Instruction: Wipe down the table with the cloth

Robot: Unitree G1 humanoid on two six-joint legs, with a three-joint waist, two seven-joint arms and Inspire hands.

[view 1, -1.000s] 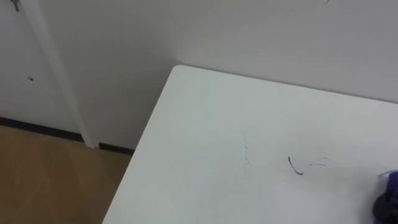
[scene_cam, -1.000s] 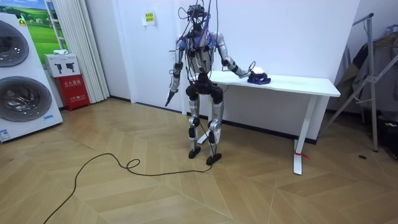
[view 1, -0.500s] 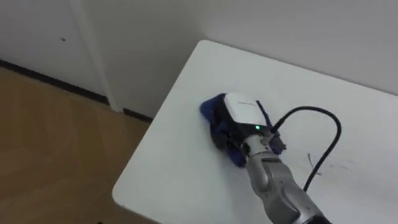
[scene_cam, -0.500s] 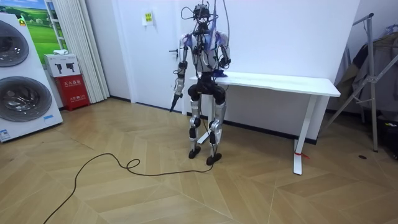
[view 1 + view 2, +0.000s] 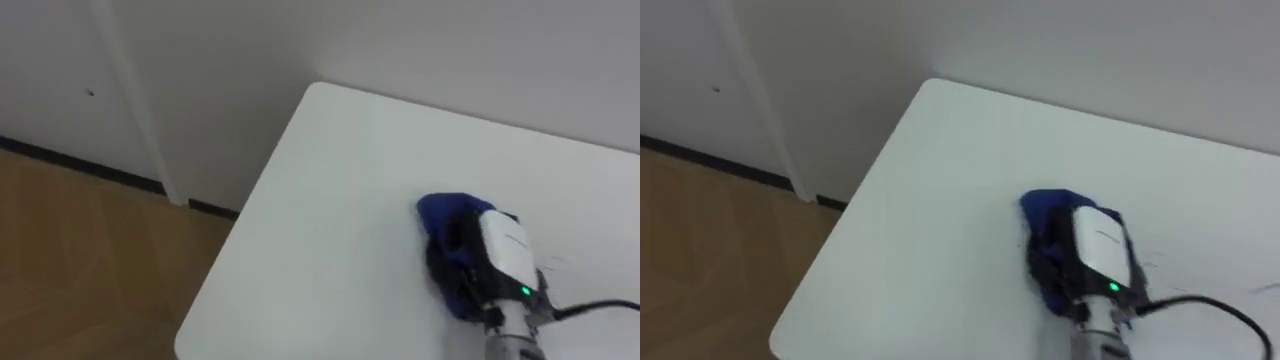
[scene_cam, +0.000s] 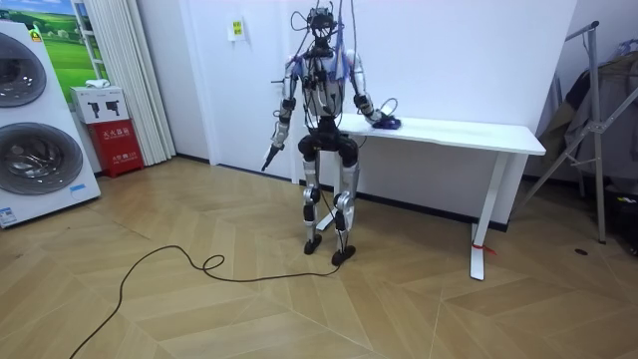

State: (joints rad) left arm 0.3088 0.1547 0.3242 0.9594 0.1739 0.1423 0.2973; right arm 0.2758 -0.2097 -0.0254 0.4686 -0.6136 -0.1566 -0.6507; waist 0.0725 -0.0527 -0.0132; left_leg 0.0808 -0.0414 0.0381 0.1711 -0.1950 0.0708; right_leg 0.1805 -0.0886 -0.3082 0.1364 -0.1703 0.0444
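Pressing down with the right hand (image 5: 497,262) on a blue cloth (image 5: 447,214), wadded under the palm and bulging out ahead of it toward the wall (image 5: 400,50). Cannot tell whether curled round the cloth or laid flat on top: hidden by the wad and by the back of the hand itself. Resting with the cloth on the white surface (image 5: 330,190), in from its left end and apart from the far edge. Hanging the left hand (image 6: 269,158) down at the side in the room view, well apart from the surface; it is fully open. Standing at the surface's end on the room view's left, close to the wall, with wood floor (image 5: 80,270) below the edge.

Judged soft, light and limp: likely to bunch, fold over and slip from under the palm on so smooth a top. Best held over the thick middle of the wad, loose edges tucked beneath, with steady downward pressure so as to drag the whole cloth along and not ride over it. No fear of breakage; only of leaving the cloth behind.
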